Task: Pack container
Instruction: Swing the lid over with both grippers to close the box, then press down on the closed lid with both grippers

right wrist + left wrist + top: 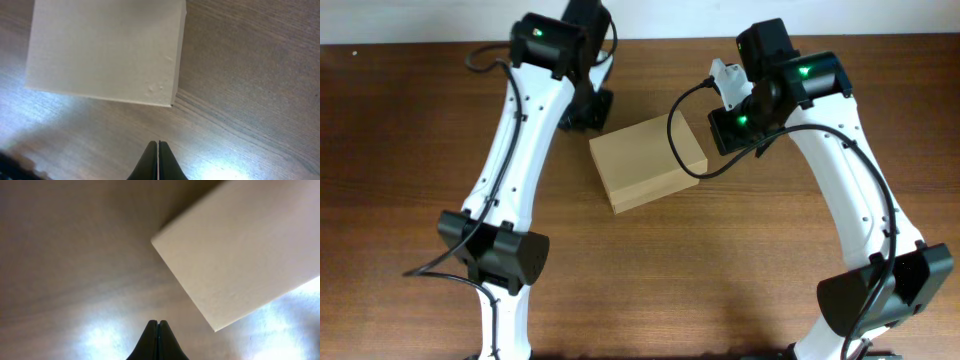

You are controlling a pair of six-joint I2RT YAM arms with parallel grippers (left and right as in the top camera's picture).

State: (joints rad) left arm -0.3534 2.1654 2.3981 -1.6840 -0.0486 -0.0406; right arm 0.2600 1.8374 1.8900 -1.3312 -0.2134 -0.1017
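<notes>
— Where is the container (648,163)?
— On the wooden table (720,260), around the middle and toward the far side. It is turned a little askew, its lid lies flat and closed, and it stands between the two arms.
— Anything printed on it?
— The top and the sides that show are plain tan card. The right wrist view picks up a few small dents (155,87) close to one corner.
— And the edges?
— Straight and crisp. One corner points toward the left gripper (158,330), and one edge faces the right gripper (158,150). In the overhead view a black cable (671,140) from the right arm loops over the box's right end.
— The claws?
— Both are clenched, fingertips pressed together with nothing between them. Each sits near the box but apart from it, the left one off its far-left side and the right one off its far-right side.
— Room to move?
— Bare wood runs along the near side of the box between the arm bases, and a strip of it lies between each claw and the box.
</notes>
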